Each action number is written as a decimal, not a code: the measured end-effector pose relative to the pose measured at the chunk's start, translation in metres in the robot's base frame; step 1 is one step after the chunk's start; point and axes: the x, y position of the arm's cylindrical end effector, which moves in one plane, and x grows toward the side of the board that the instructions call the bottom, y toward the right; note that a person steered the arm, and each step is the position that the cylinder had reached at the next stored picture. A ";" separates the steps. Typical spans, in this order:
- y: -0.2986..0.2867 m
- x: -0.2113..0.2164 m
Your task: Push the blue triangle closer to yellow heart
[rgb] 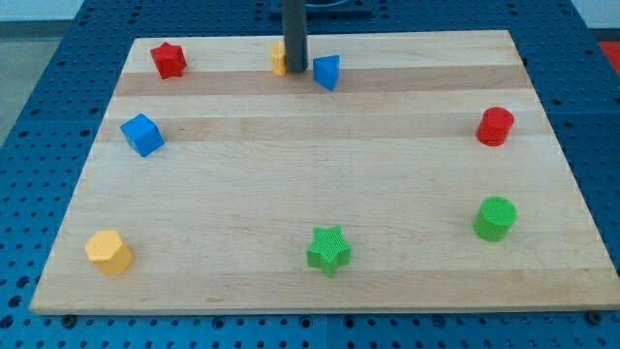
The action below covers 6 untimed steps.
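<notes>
The blue triangle (327, 72) lies near the view's top, just right of centre. The yellow heart (278, 58) sits close to its left, mostly hidden behind my rod. My tip (295, 69) stands between the two blocks, against the heart's right side and a short gap left of the triangle.
On the wooden board (310, 223) lie a red star (169, 60) at top left, a blue cube (142, 134) at left, a yellow hexagon (108, 252) at bottom left, a green star (328, 249) at bottom centre, a green cylinder (495, 217) and a red cylinder (496, 126) at right.
</notes>
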 end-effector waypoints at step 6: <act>0.038 0.081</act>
